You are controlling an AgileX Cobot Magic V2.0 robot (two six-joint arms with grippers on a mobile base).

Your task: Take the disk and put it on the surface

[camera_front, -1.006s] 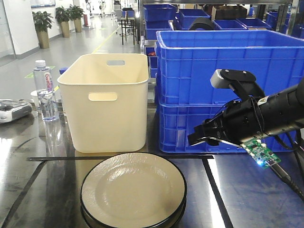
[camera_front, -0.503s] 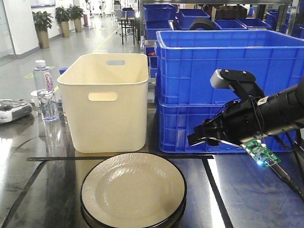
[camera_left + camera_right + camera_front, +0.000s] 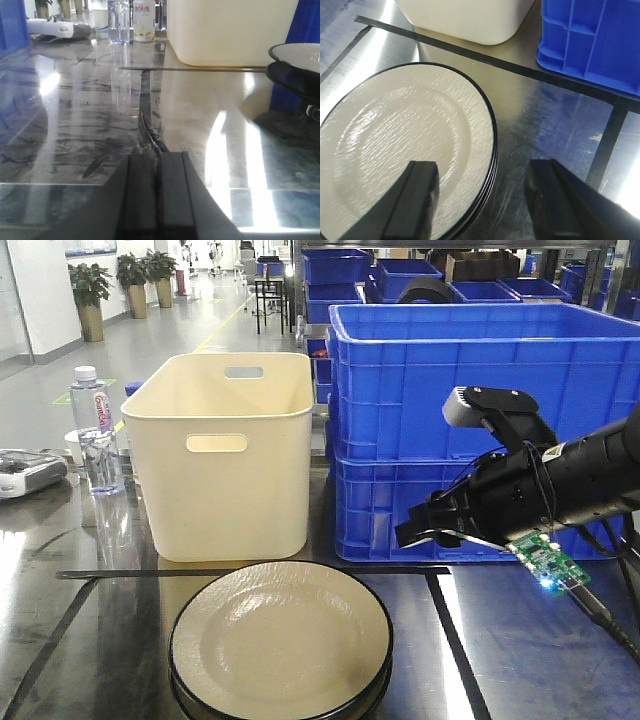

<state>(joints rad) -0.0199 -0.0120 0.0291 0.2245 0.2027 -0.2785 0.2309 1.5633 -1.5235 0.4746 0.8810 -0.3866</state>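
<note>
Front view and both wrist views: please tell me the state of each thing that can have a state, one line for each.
Top plate: on the stack, not gripped.
Right gripper: open, above the plate's rim.
Left gripper: shut, holding nothing.
Cream bin: upright, open top, contents hidden.
Water bottle: upright, capped.
Blue crates: stacked, tops open.
Surface: bare beside the plates.
</note>
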